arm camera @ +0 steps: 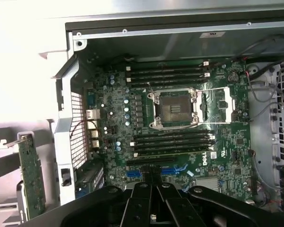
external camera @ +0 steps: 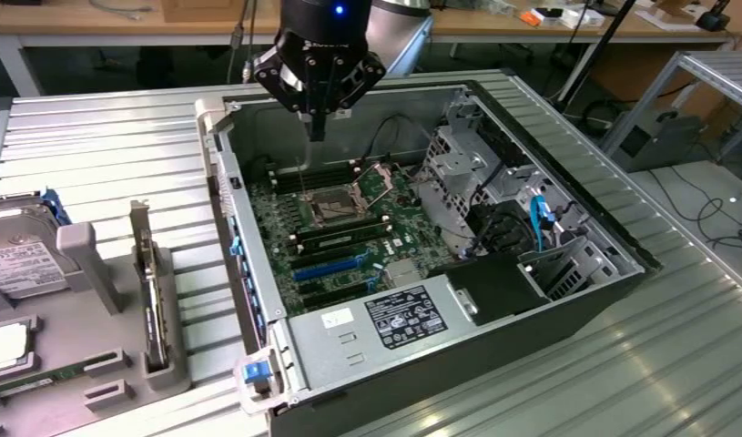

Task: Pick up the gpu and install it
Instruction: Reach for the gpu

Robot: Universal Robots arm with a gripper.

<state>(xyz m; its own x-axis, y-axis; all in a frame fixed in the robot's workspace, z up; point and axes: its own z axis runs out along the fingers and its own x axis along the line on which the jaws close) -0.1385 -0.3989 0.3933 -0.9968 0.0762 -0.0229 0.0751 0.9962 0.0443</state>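
GPU point(external camera: 148, 305) is standing on edge in a slot of the gray rack point(external camera: 86, 259) at the lower left of the exterior view, probably so fingers can grab it from above. It's edge-on, so I'm not 100% sure. Gripper point(external camera: 316, 129) is hovering clenched and empty at upper middle, over the motherboard point(external camera: 346, 218) in the open case point(external camera: 565, 314). Everything's sitting on a ribbed metal table point(external camera: 116, 146), with wooden desks point(external camera: 104, 23) running along the top.
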